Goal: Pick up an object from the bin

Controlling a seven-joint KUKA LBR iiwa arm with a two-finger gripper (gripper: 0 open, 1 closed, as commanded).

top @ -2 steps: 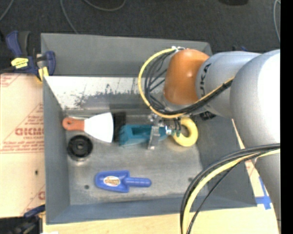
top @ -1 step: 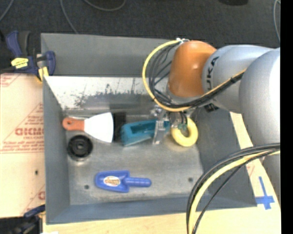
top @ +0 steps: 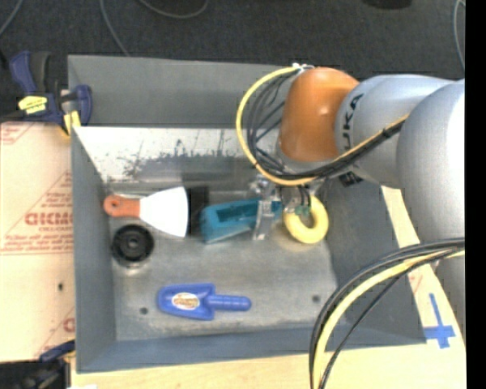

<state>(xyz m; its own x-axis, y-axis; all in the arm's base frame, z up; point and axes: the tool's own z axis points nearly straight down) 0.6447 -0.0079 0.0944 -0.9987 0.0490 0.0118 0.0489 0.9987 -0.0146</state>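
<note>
Where lowered: gripper [top: 266, 217], at right end of teal block [top: 225, 222]
Beside: yellow tape roll [top: 307, 227], just right
Grip width: cannot tell
Elsewhere: scraper [top: 167, 209], black knob [top: 132, 243]

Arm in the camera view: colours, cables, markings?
The arm has rounded silver-grey links. An orange cover caps the wrist, with black KUKA lettering on the link beside it. Yellow and black cables loop round the wrist, and more arc at the lower right. The gripper is small, grey metal.
</note>
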